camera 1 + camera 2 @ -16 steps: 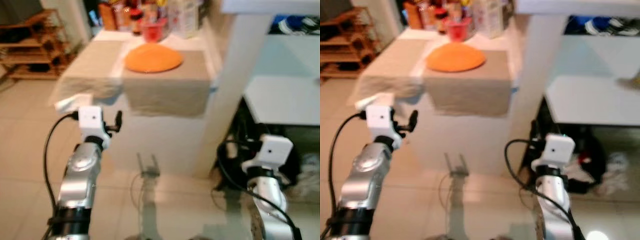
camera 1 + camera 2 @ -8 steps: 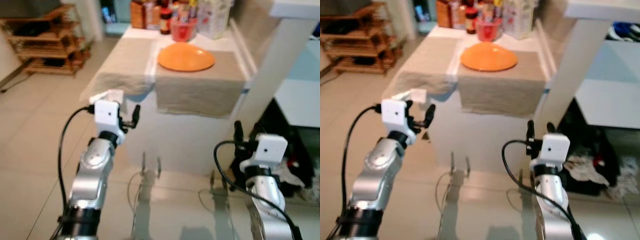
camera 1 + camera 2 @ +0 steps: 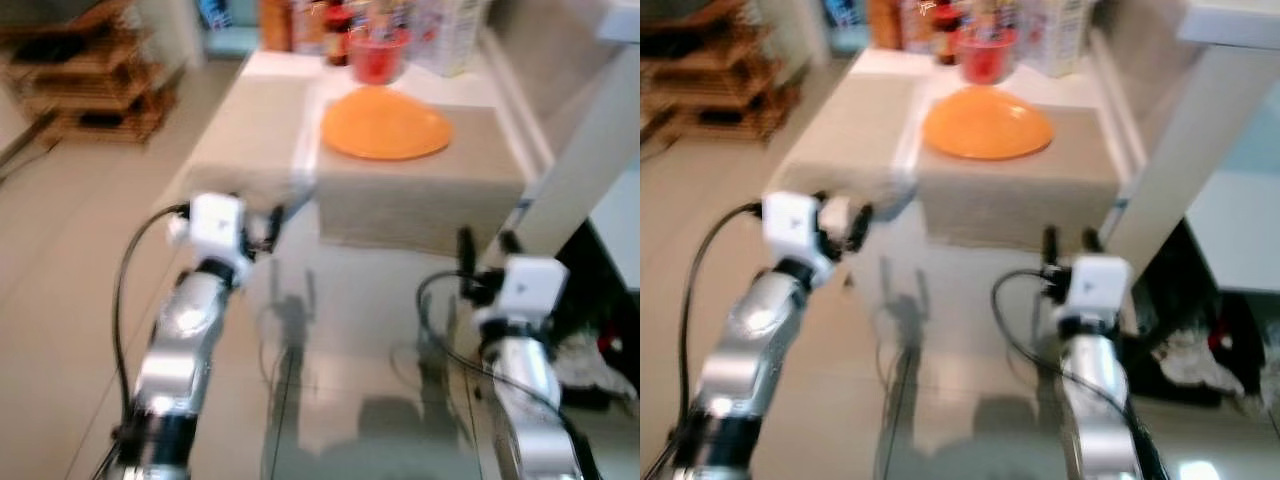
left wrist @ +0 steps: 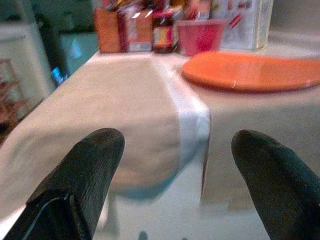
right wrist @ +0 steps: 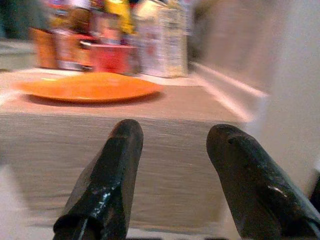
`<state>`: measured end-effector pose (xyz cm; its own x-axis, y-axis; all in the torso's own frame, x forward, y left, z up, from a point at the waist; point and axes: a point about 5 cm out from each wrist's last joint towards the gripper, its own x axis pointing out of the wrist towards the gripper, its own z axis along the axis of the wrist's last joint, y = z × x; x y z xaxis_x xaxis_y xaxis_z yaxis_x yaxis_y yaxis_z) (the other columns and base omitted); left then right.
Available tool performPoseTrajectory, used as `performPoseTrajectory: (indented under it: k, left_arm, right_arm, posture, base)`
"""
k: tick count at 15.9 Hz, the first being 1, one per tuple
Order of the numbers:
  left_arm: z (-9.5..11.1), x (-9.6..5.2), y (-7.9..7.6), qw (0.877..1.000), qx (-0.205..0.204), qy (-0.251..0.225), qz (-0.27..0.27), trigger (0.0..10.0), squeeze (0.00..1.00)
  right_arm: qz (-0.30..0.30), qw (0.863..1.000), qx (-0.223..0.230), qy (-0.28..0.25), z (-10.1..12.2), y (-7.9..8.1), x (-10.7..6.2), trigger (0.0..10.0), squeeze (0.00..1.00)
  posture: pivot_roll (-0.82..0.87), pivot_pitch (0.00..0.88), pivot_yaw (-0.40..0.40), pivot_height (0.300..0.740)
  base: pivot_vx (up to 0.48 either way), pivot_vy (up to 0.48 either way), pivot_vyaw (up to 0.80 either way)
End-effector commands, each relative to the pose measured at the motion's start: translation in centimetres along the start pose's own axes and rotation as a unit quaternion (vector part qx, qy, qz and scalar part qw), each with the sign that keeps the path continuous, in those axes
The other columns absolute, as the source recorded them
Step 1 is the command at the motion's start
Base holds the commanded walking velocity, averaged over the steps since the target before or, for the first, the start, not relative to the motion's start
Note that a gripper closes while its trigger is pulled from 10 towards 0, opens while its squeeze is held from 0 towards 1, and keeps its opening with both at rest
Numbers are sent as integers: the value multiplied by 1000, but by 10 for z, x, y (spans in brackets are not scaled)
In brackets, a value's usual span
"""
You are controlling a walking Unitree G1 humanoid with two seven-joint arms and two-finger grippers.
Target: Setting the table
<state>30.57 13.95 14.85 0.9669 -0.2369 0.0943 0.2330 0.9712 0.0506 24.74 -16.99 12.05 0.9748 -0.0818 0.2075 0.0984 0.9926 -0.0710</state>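
up on the table [image 3: 270, 140], seen from the left eye view, two beige placemats [image 3: 420, 190] were laid side by side, and an orange plate [image 3: 385, 125] was set on the right-hand one. a red cup [image 3: 378, 58] and some bottles and cartons [image 3: 300, 20] were crowded at the far end. the left gripper [image 3: 272, 225] was held up near the table's front edge, the right gripper [image 3: 485, 245] in front of the hanging edge of the plated mat. everything was blurred.

same scene from the right eye view: a wooden shelf [image 3: 710, 90] was seen off to the left on the tiled floor [image 3: 680, 200].

from the left wrist view, the black fingers [image 4: 85, 170] were spread wide with nothing between them, pointed at the bare mat [image 4: 100, 110] and the white strip of table between the two mats.

from the right wrist view, the fingers [image 5: 112, 170] were parted and empty too, aimed at the mat's front edge with the plate beyond.

progress-wise, it was judged early: one place looked partly done (mat plus plate), the other mat was still unplated, and no cutlery could be made out anywhere.
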Motion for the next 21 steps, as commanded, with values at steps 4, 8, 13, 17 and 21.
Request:
performPoseTrajectory:
  k: [4, 8, 13, 17, 21]
  left_arm:
    - [9, 5, -14, 1000, -1, -23, -16, 10000, 0]
    - [19, 9, -26, 997, 27, -48, -51, 10000, 0]
    - [31, 19, -33, 995, 15, -68, -78, 10000, 0]
    - [29, 19, -34, 994, 13, -68, -82, 10000, 0]
    - [28, 19, -34, 994, 15, -66, -82, 10000, 0]
  right_arm:
    - [-19, 1000, -14, 0, -1, -12, -1, 10000, 0]
    - [-34, 997, -39, -49, 17, -15, 3, 10000, 0]
    - [-30, 998, -38, -50, 17, -12, 4, 10000, 0]
    - [-32, 998, -40, -47, 16, -11, 3, 10000, 0]
    - [-30, 998, -40, -46, 15, -11, 3, 10000, 0]
  posture:
    - [-20, 0, 32, 722]
    - [-23, 0, 32, 722]
    - [-30, 0, 41, 722]
    - [-31, 0, 47, 722]
    - [-30, 0, 43, 722]
  base:
    - [369, 306, 0]
    - [353, 251, 0]
    - [0, -226, 0]
    - [0, -450, 0]
    - [0, -449, 0]
